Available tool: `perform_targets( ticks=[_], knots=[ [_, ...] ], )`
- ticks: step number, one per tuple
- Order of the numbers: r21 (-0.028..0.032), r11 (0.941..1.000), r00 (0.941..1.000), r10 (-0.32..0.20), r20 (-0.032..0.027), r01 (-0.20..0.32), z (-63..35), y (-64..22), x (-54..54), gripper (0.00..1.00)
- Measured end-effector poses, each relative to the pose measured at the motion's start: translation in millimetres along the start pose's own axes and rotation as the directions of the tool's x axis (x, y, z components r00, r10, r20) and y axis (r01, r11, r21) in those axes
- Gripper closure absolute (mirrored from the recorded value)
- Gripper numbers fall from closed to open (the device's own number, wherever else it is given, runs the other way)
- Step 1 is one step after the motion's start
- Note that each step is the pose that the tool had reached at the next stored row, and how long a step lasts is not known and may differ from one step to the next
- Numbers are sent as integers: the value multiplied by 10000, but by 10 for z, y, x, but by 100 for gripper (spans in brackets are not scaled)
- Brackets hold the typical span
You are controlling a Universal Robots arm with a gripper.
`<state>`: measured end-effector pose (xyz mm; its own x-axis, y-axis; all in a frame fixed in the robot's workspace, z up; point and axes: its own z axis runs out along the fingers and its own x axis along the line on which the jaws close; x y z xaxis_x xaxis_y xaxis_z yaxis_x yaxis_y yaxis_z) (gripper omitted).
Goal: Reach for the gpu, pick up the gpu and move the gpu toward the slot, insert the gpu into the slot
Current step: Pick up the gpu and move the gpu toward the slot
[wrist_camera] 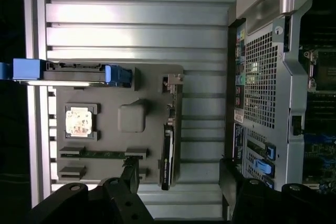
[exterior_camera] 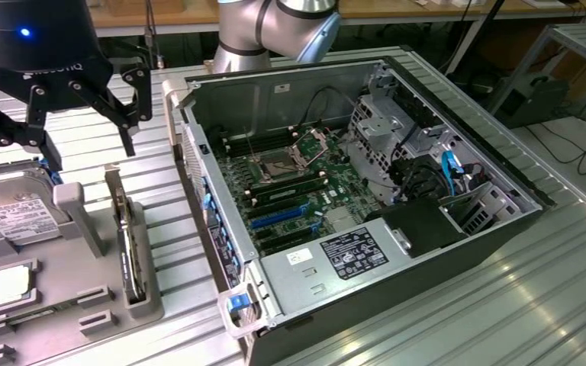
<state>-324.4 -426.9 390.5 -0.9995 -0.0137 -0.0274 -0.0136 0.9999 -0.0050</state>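
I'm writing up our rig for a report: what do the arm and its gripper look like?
The arm is a thick tube of silver-grey metal with rounded joints. The gripper is black, with a glowing blue light and pale lettering on its round body; its two fingers are black bar linkages with visible pivot pins.

The claw [wrist_camera: 179, 171] hung open above the ribbed metal bench [wrist_camera: 136, 19], its two dark fingers [wrist_camera: 129, 174] spread wide and holding nothing. Between them lay the edge of a grey tray [wrist_camera: 152, 93] nearest the computer case [wrist_camera: 268, 77]. Along that edge the gpu [wrist_camera: 167, 156] stood on its thin side in a groove. A hard drive [wrist_camera: 73, 72] with blue ends lay across the tray's far end. A square chip [wrist_camera: 80, 120] sat in its pocket, with a memory stick [wrist_camera: 102, 154] lying between it and the tray's end nearest the claw.
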Motion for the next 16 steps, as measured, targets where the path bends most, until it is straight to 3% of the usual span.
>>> perform_targets(
  ticks=[16],
  knots=[
    [59, 9998, 9999, -173, -1, 173, 15, -112, 2, 28]
  ],
)
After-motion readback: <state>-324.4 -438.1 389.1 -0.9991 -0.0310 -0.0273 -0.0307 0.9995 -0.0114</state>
